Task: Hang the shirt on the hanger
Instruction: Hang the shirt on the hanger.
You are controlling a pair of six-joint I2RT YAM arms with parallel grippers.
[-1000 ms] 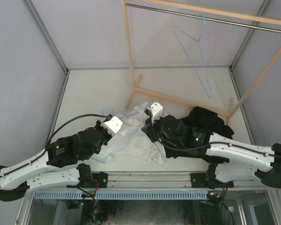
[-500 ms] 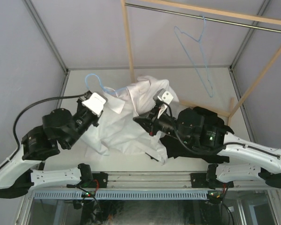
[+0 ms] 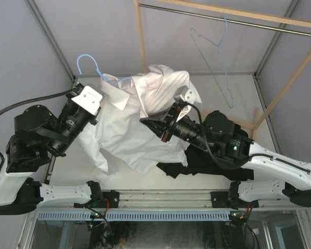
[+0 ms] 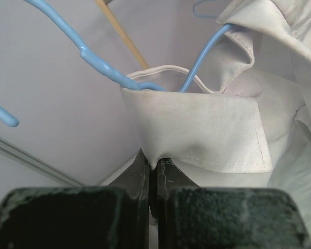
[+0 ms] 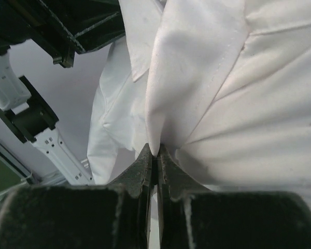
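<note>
The shirt (image 3: 137, 124) has come up off the table (image 3: 243, 98) within the last second. It lay crumpled between my arms, and now it hangs spread in the air, above the black garment (image 3: 207, 166). My left gripper (image 4: 154, 165) is clamped on the lower edge of the collar, and the hanger (image 4: 101, 67) runs in under that collar with its hook poking out above. My right gripper (image 5: 155, 153) is pinched tight on a fold of the shirt's front. I judge the hanger at least partly threaded, and the lift lets the cloth drape onto it. I cannot tell whether both shoulders are seated. A second hanger (image 3: 227, 72) hangs from the rail (image 3: 223, 19) beyond.
</note>
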